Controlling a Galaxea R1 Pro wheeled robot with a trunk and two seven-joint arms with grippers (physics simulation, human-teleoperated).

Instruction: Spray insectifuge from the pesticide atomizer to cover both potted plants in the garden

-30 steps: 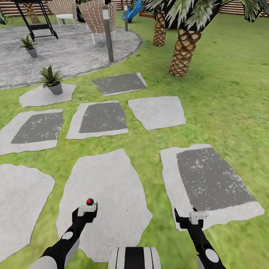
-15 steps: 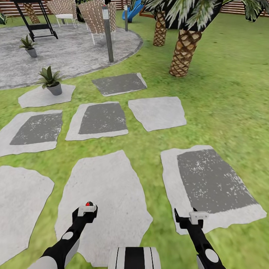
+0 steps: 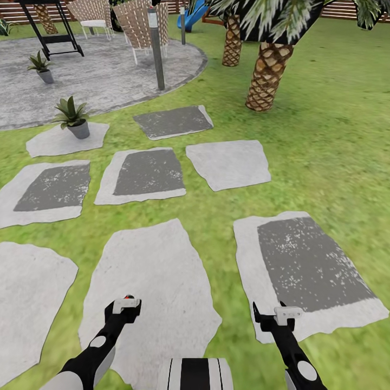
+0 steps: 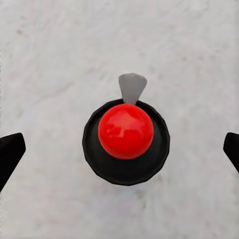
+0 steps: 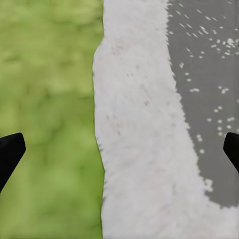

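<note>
Since a second earlier the left gripper (image 3: 127, 303) had sunk over the atomizer (image 4: 126, 141), hiding most of its red top. Its fingers (image 4: 10, 153) stood spread around the bottle on a pale stone (image 3: 157, 271). The right gripper (image 3: 273, 315) hung released. Both plants (image 3: 72, 116) stood far ahead.

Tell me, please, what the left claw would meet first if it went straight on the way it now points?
Most likely the pesticide atomizer: its red top sits centred between the open left claw fingers, standing on a pale stepping stone. How near it is cannot be judged.
</note>
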